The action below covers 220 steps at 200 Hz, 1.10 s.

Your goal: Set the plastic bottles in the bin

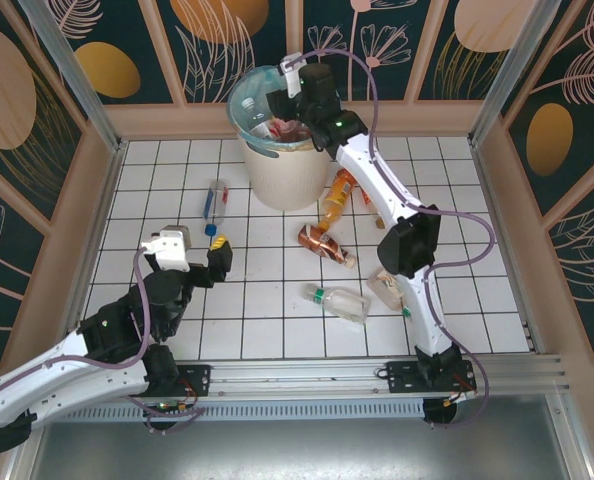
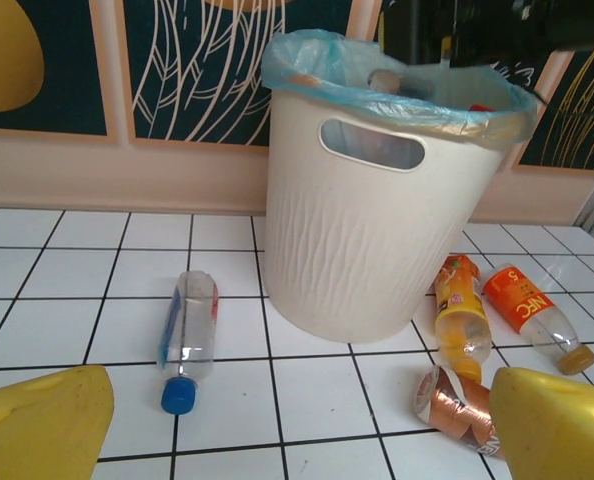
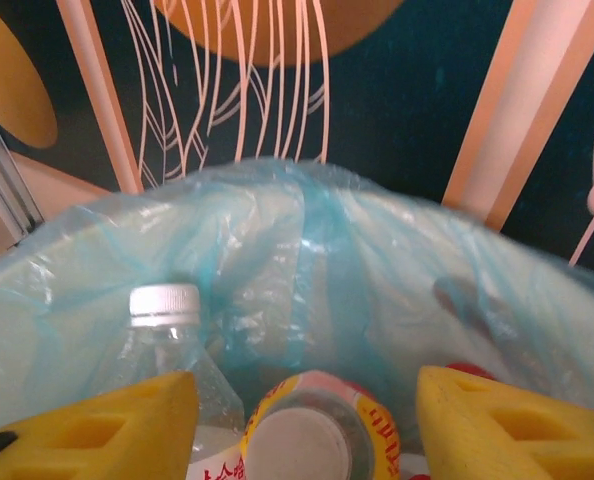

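Left gripper (image 1: 217,262) hangs high over the white tiles (image 1: 267,335), its yellow fingers (image 2: 47,425) spread wide with nothing between them; right gripper (image 3: 307,400) is out over the mouth of the bin (image 1: 277,175), pads likewise parted, a gap showing on either side of the red-labelled bottle (image 3: 312,435) that lies below them in the teal bag (image 3: 307,240), beside a white-capped bottle (image 3: 164,320); neither looks gripped.

Seen from overhead, the blue-capped bottle (image 1: 214,205) lies on its side at 12 o'clock from the left gripper, near it with bare tile between; its long axis runs 12 to 6, cap end toward the gripper, so the open jaws stand across the bottle's width and not along it. The bin stands beyond at about 1 o'clock, close to the bottle's far end.

Farther out from the left gripper: a copper-wrapped bottle (image 2: 457,405) at roughly 3 o'clock; two orange bottles (image 2: 460,315) at 2 o'clock by the bin's foot; a clear bottle (image 1: 337,302) at 4 o'clock.

The left arm is judged the nearer to the blue-capped bottle; a straight reach toward 12 o'clock would bring the fingers down on either side of its body; the right arm, stretched over the bin, sits closer to the orange pair.
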Available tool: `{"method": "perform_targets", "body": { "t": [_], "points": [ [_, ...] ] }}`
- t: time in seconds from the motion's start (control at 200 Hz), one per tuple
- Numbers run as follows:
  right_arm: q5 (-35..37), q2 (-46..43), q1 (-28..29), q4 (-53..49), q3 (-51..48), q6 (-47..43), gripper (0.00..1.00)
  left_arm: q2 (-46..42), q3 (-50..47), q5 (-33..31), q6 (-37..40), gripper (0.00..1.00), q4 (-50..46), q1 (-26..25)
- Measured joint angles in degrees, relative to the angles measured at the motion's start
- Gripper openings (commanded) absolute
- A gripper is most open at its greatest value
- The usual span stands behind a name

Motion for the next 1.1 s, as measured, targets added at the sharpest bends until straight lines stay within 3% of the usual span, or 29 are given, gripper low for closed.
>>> {"method": "perform_targets", "body": {
  "t": [0.235, 0.505, 0.691, 0.871, 1.101],
  "points": [
    [-0.02, 0.55, -0.02, 0.26, -0.04, -0.85, 0.23, -0.13, -0.42, 0.00, -0.72, 0.96, -0.04, 0.00],
    [-0.63, 4.74, -0.44, 0.94, 0.83, -0.90, 0.22, -0.55, -1.27, -0.02, -1.09, 0.96, -0.13, 0.00],
    [-1.55, 6.16, -0.55, 0.22, 3.63, -0.50, 0.27, -0.61, -1.33, -0.02, -1.38, 0.96, -0.22, 0.00],
    [-2.47, 6.10, -0.59, -1.73, 5.01, 0.83, 0.53, -0.72, -1.31, -0.57, -2.38, 0.95, -0.98, 0.00],
    [-4.81, -0.94, -0.59, -3.89, 1.73, 3.13, 0.62, -0.46, -0.39, -1.44, -4.83, 0.95, -3.58, 0.00]
  ]
}}
